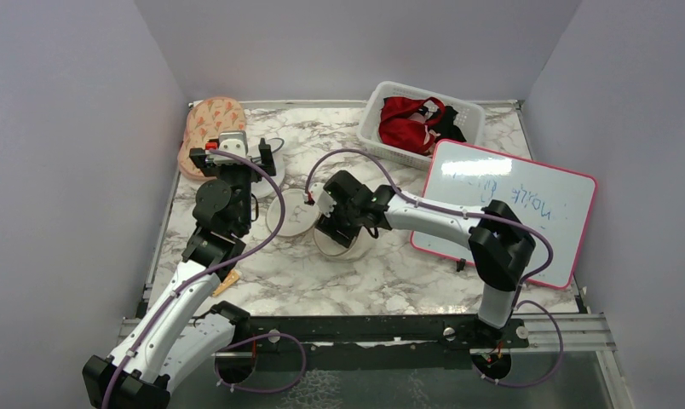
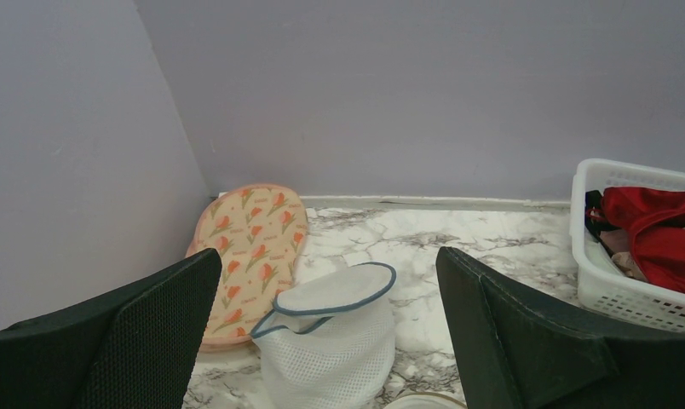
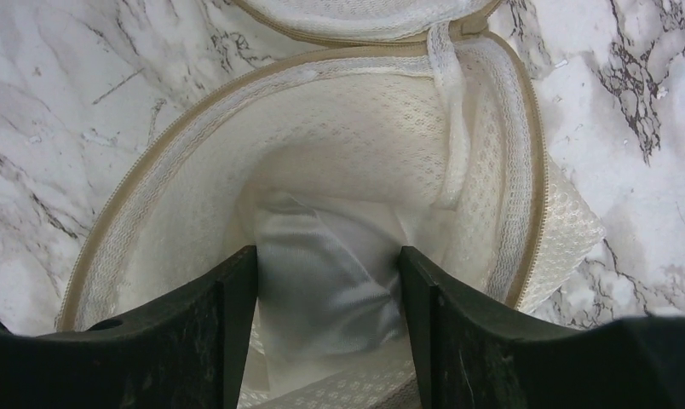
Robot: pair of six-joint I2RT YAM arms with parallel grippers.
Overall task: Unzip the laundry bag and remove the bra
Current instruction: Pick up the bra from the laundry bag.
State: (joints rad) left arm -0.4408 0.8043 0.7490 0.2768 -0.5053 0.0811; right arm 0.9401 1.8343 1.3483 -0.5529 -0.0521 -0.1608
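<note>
your right gripper is closing on the bra, likely soft, slippery satin inside the laundry bag; favour a thick fold. left gripper gapes empty.

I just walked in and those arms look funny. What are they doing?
The robot's right hand is down inside the open cream laundry bag. Its fingers sit on either side of the shiny white bra and seem to be closing on it. The bra is not out yet. The left hand hangs open above the table near a white mesh pouch, holding nothing.
</note>
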